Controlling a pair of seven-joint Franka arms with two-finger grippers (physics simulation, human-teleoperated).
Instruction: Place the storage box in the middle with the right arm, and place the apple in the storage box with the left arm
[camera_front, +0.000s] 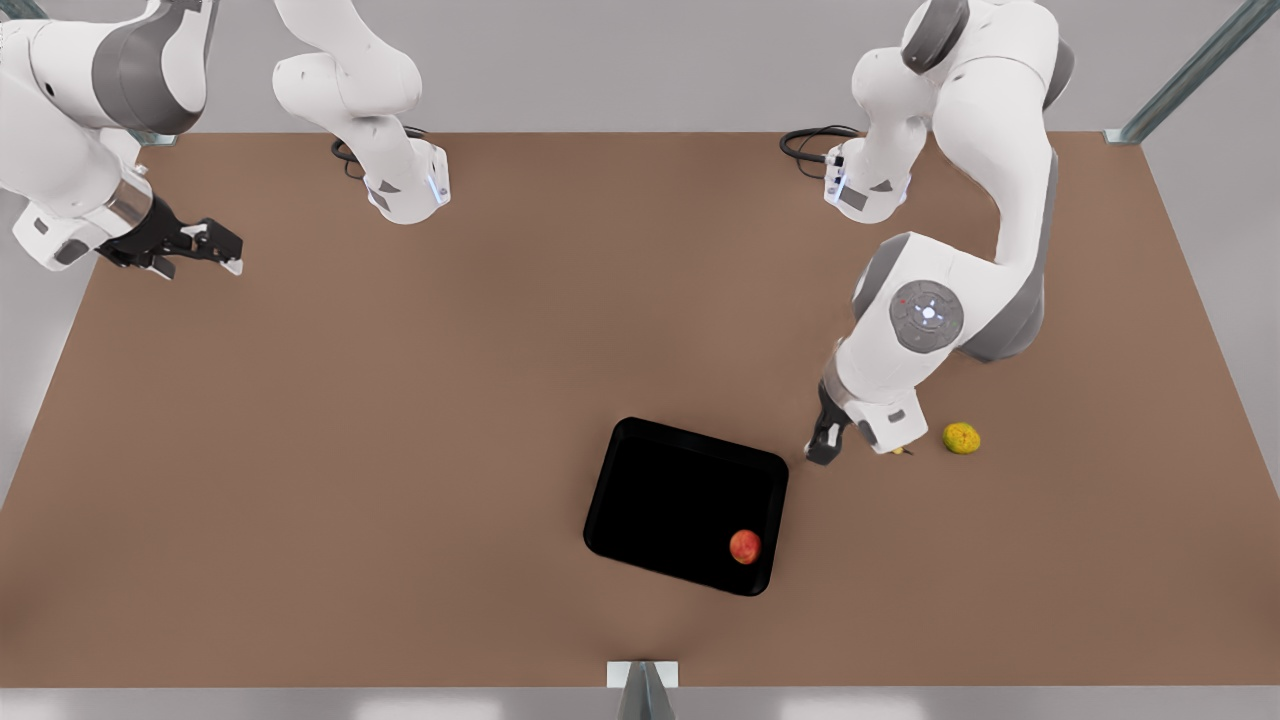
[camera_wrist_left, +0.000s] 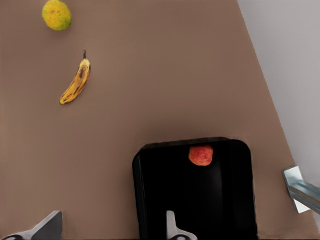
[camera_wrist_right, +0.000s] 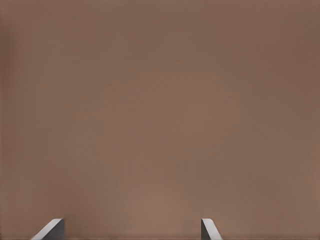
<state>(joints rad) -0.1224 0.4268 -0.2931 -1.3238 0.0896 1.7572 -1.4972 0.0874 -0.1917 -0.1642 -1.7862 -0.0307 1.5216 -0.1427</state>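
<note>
The apple (camera_front: 745, 547) is seen inside the storage box (camera_front: 670, 500), close to the corner at about 4 o'clock of the box in the front view, and the box is set near the middle of the table (camera_front: 400, 450), toward its near edge. Both placements are therefore judged done. The left gripper (camera_front: 825, 450) is found well above the table just off the box, at about 2 o'clock from it, with its claw released and nothing held. The right gripper (camera_front: 225, 255) is parked well apart at about 10 o'clock from the box, over bare table, its claw likewise released and empty; that arm waits. What remains is judged to be a clean withdrawal of the left arm. It is best kept raised, so that the box wall is not clipped, and the banana (camera_wrist_left: 76, 82) and the yellow-green fruit (camera_front: 961, 437), lying near at about 3 o'clock of the gripper, are not swept.
</note>
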